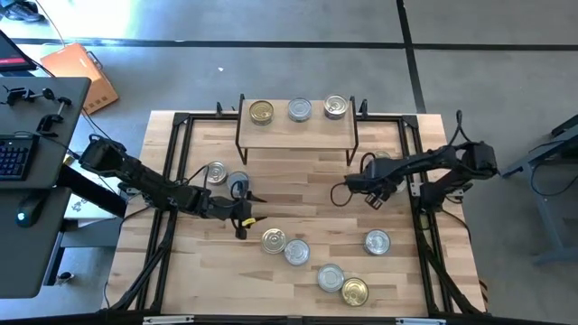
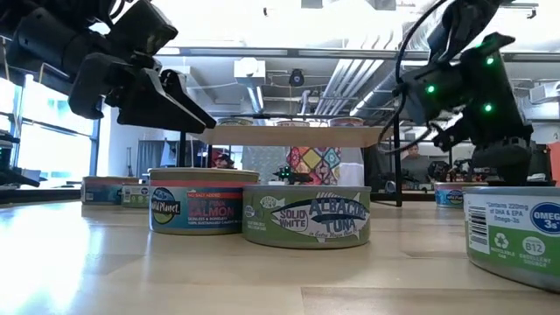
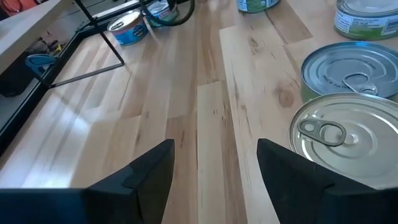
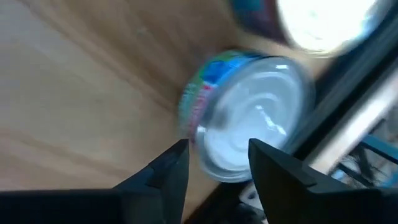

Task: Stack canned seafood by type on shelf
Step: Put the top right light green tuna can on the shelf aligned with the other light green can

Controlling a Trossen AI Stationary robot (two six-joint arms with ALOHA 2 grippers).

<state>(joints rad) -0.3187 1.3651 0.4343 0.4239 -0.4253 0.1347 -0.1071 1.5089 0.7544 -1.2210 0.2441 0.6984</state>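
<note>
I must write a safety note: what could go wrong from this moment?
The right hand hangs over a silver tin beside the black frame; it might grip off-centre and push the tin against it. The open left hand is near two silver tins; it may knock one.

place: lab/workshop | signs: exposed ceiling ducts; concrete floor; keyboard desk
</note>
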